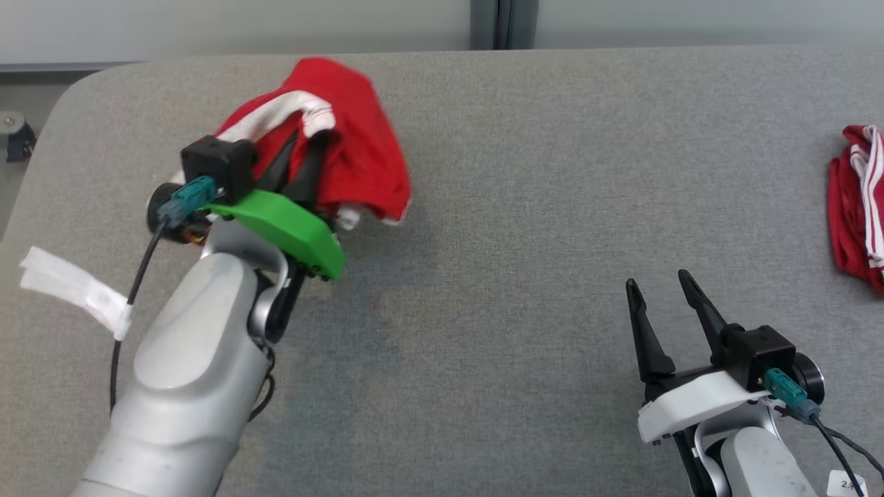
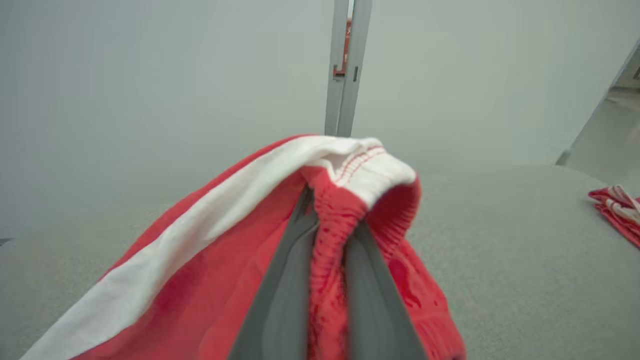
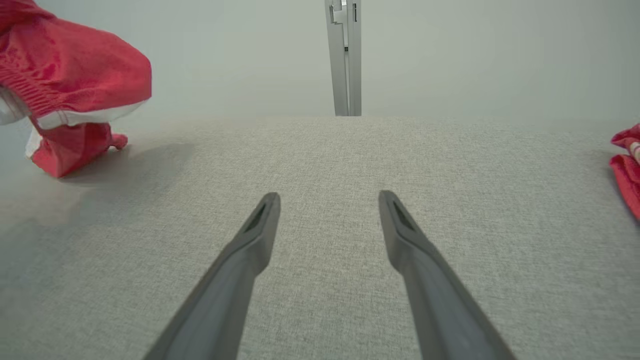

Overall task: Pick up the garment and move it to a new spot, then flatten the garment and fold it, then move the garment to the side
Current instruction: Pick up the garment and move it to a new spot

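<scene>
A red garment with a white band hangs bunched at the far left of the grey table. My left gripper is shut on it. In the left wrist view the elastic waistband of the garment is pinched between the two fingers of the left gripper, and cloth drapes over both sides. In the right wrist view the garment is lifted, and its lower end touches the table. My right gripper stands open near the front right, nothing between its fingers, low over bare cloth.
A second red and white striped garment lies folded at the table's right edge, also seen from the wrists. A white strip is stuck to my left arm's cable. A wall with a grey post stands behind.
</scene>
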